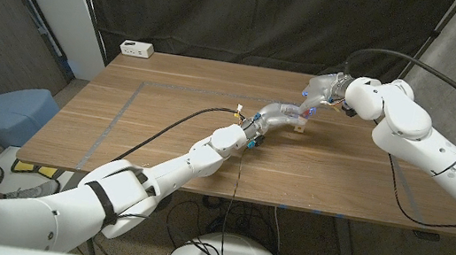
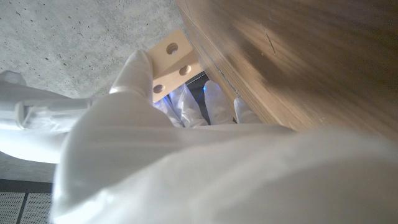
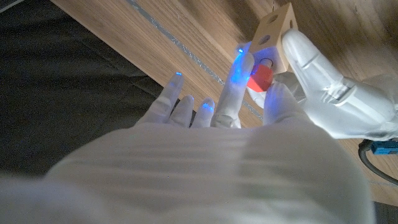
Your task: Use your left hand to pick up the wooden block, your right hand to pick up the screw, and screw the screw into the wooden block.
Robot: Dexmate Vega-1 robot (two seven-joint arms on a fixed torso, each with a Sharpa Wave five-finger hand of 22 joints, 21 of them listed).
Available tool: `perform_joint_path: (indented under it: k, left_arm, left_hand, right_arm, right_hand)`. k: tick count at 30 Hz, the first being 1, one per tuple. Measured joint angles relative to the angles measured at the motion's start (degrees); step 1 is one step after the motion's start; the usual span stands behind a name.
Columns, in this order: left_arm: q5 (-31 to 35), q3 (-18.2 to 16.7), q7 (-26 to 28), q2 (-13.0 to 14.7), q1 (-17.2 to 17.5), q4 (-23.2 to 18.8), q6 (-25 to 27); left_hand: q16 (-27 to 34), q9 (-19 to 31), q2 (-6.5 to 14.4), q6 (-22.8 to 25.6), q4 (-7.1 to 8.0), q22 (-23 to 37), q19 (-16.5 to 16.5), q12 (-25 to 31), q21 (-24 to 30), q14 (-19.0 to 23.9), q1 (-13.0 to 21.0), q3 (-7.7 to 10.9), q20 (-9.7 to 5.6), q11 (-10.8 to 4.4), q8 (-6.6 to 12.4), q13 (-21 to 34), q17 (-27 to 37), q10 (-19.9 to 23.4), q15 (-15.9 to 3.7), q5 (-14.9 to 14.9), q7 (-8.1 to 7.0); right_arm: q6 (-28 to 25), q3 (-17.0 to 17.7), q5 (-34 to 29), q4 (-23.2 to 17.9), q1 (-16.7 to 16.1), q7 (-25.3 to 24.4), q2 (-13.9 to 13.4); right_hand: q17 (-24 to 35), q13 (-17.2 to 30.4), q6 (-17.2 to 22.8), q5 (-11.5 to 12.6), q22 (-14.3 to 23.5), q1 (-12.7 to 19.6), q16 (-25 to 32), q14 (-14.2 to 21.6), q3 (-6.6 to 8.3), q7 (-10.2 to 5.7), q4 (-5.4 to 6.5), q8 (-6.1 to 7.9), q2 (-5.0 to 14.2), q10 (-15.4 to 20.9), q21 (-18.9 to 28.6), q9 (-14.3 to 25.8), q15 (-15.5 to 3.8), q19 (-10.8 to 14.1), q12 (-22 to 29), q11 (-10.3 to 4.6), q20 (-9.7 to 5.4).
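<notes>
In the head view we see our left hand (image 1: 279, 115) reaching out over the wooden table (image 1: 170, 93), just past the table's middle toward one o'clock. It holds the wooden block (image 1: 299, 127), a small pale piece that peeks out at the hand's four o'clock side, lifted close above the tabletop. Our right hand (image 1: 322, 94) comes in from two o'clock and meets the left hand there, the two hands touching or nearly so.

In the left wrist view our left hand (image 2: 155, 118) grips the wooden block (image 2: 171, 62) with its fingers (image 2: 138, 71) wrapped along one face; three round holes show on the block's pale side.

In the right wrist view our right hand (image 3: 230, 118) pinches the screw (image 3: 260, 78), whose red head sits between a blue-lit finger and the thumb. The screw presses against the wooden block (image 3: 273, 31) just below one of its holes; we cannot tell whether its tip is inside a hole. Our left hand (image 3: 323, 81) clasps that block from the far side. The other fingers of the right hand spread out over the table (image 3: 155, 37).

A white power strip (image 1: 136, 48) lies at the table's eleven o'clock corner.
</notes>
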Motion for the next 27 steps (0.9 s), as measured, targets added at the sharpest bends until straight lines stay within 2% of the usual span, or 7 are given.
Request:
perform_joint_path:
  k: [4,9,15,25,27]
  left_arm:
    - [0.06,0.02,0.13,0.26,0.26,-0.69,0.23]
    - [0.12,0.08,0.23,0.43,0.48,-1.32,0.50]
    - [0.14,0.11,0.25,0.53,0.63,-1.77,0.59]
    - [0.16,0.14,0.29,0.56,0.76,-1.97,0.59]
    - [0.15,0.14,0.31,0.58,0.79,-2.00,0.59]
  left_hand:
    - [0.00,0.00,-0.02,0.00,-0.24,0.00,0.00,0.00,0.00,0.00,0.01,0.24,0.00,-0.08,0.01,0.00,0.00,-0.08,0.00,0.10,0.00]
    - [0.00,0.00,-0.02,0.00,-0.24,0.00,0.00,0.00,0.00,0.12,0.01,0.24,0.00,-0.08,0.02,0.00,-0.13,-0.09,-0.12,0.10,0.00]
    - [0.00,0.00,-0.02,0.00,-0.24,0.00,0.00,0.00,0.00,0.31,0.01,0.24,0.00,-0.09,0.02,0.00,-0.13,-0.09,-0.31,0.10,0.00]
    - [0.00,0.00,-0.02,0.00,-0.41,0.00,0.00,0.00,0.00,0.31,0.01,0.41,0.00,-0.10,0.03,0.00,-0.13,-0.11,-0.31,0.26,0.00]
    - [0.00,0.00,-0.02,0.00,-0.48,0.00,0.00,0.00,0.00,0.31,0.01,0.48,0.00,-0.16,0.03,0.00,-0.13,-0.17,-0.30,0.30,0.00]
  right_arm:
    - [-0.32,0.01,-0.13,-0.15,-0.24,-0.12,0.05]
    - [-0.83,0.01,-0.36,-0.43,-0.57,-0.28,0.17]
    - [-1.51,0.01,-0.79,-0.72,-1.02,-0.66,0.39]
    - [-2.26,-0.16,-1.39,-0.85,-1.60,-1.62,0.75]
    - [-2.30,-0.18,-1.46,-0.85,-1.69,-1.83,0.81]
  right_hand:
    - [0.00,0.00,1.06,0.00,0.00,-0.69,0.40,0.53,-0.24,0.19,0.24,0.05,0.15,0.63,0.00,-0.27,0.07,0.00,0.00,-0.19,0.00]
    - [0.00,-0.30,3.52,0.00,0.00,-1.22,0.40,0.93,-0.47,0.40,0.47,0.88,0.68,2.07,0.00,-0.53,0.11,0.40,0.00,-0.22,0.00]
    - [-0.13,-0.29,7.39,-0.13,0.00,-1.98,0.62,2.25,-0.48,0.62,0.47,1.88,0.97,3.59,0.00,-1.07,-0.01,0.91,0.00,-0.94,-0.10]
    - [-0.16,-0.29,10.51,-0.21,0.00,-2.44,0.91,3.48,-0.71,0.50,0.24,2.29,1.45,5.53,0.00,-1.68,0.00,1.22,0.34,-1.43,-0.42]
    - [-0.16,-0.38,11.00,-0.21,0.00,-2.65,1.06,3.71,-0.71,0.88,0.24,2.35,1.66,5.84,0.00,-1.86,-0.22,1.22,0.33,-1.74,-0.42]
